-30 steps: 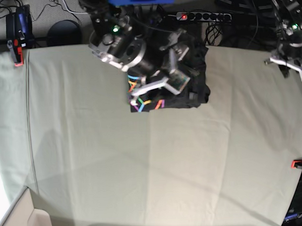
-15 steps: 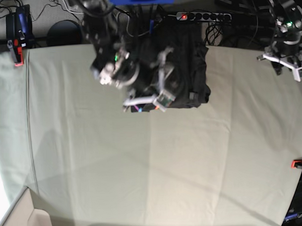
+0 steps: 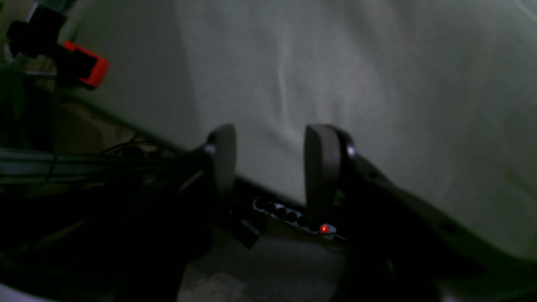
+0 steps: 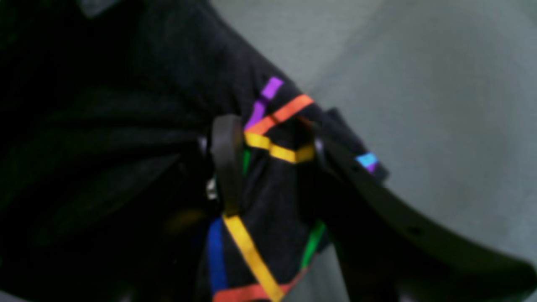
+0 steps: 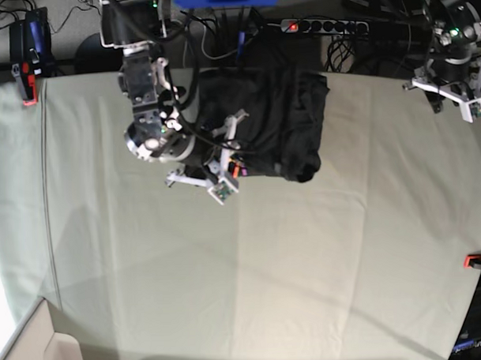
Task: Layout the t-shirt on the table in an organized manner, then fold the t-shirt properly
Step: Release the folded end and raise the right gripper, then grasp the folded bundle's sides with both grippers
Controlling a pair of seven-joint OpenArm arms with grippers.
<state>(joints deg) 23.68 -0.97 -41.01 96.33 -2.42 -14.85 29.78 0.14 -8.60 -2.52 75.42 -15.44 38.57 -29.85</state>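
Note:
The dark t-shirt (image 5: 278,123) lies bunched at the far middle of the table (image 5: 267,266). My right gripper (image 5: 224,169) is at the shirt's near-left corner. In the right wrist view a fold of the t-shirt (image 4: 105,126) with rainbow lines sits pinched between the two fingers of the right gripper (image 4: 270,165), above the pale table (image 4: 440,84). My left gripper (image 5: 451,90) hovers over the far right corner, apart from the shirt. In the left wrist view the left gripper (image 3: 272,163) stands open with the table and the power strip behind the gap.
Red clamps sit at the far left edge (image 5: 28,85) and the right edge (image 5: 476,260). A power strip (image 5: 322,25) and cables lie behind the table's far edge. The left wrist view shows a clamp (image 3: 90,69) and the power strip (image 3: 293,216).
My right arm has swung left and lower, and its fingers have closed in on the printed corner, pulling that part of the shirt leftward. The left gripper has drifted slightly toward the far edge.

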